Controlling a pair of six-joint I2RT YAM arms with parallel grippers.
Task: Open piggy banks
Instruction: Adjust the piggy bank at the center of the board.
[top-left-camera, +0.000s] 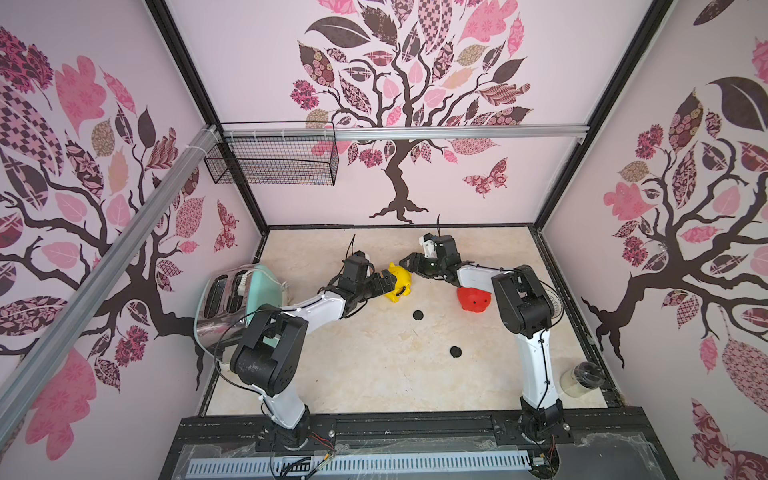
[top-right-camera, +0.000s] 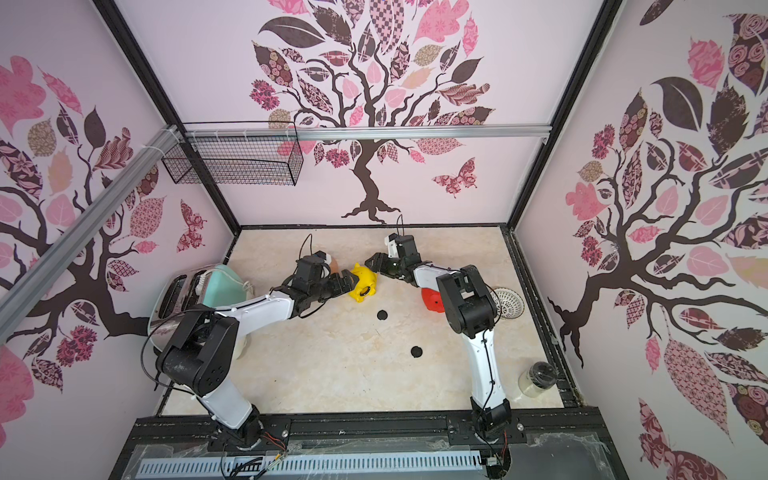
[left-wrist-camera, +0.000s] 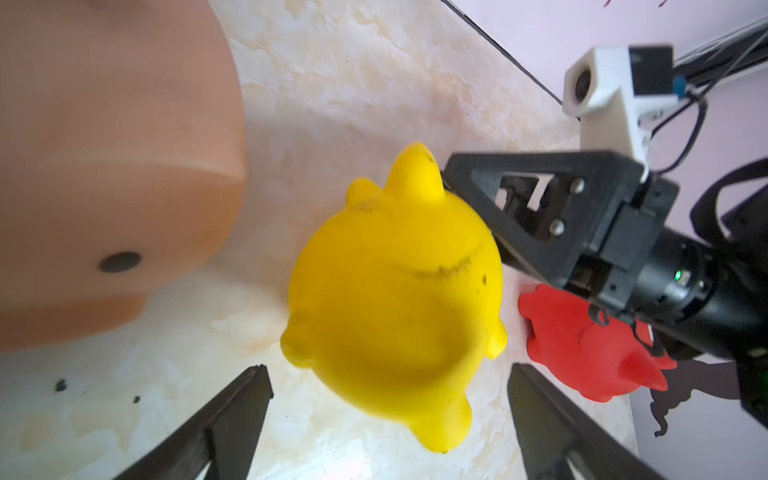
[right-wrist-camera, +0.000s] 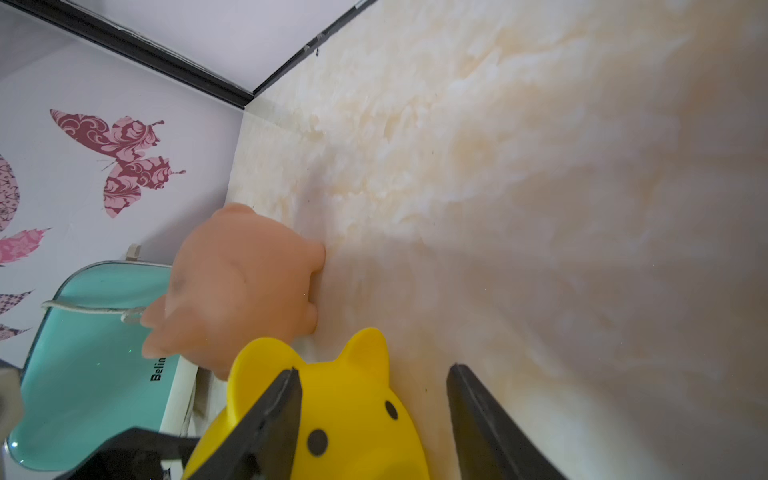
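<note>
The yellow piggy bank (top-left-camera: 400, 283) (top-right-camera: 363, 285) sits mid-table between my two grippers. In the left wrist view its back and coin slot (left-wrist-camera: 395, 299) lie between the wide-apart fingers of my open left gripper (left-wrist-camera: 387, 368) (top-left-camera: 387, 281), which do not touch it. My right gripper (right-wrist-camera: 372, 370) (top-left-camera: 406, 262) faces its eyes and ears (right-wrist-camera: 353, 415). One finger (right-wrist-camera: 286, 399) lies across the head, the other stands clear. The peach piggy bank (left-wrist-camera: 116, 166) (right-wrist-camera: 241, 286) stands just behind. The red piggy bank (top-left-camera: 473, 300) (left-wrist-camera: 582, 353) lies under my right forearm.
Two black round plugs (top-left-camera: 417, 315) (top-left-camera: 456, 351) lie loose on the marble table. A mint-green toaster (top-left-camera: 245, 299) stands at the left wall, a white lattice bowl (top-right-camera: 508, 302) at the right, a jar (top-left-camera: 582, 379) at the front right. A wire basket (top-left-camera: 274, 158) hangs on the back wall.
</note>
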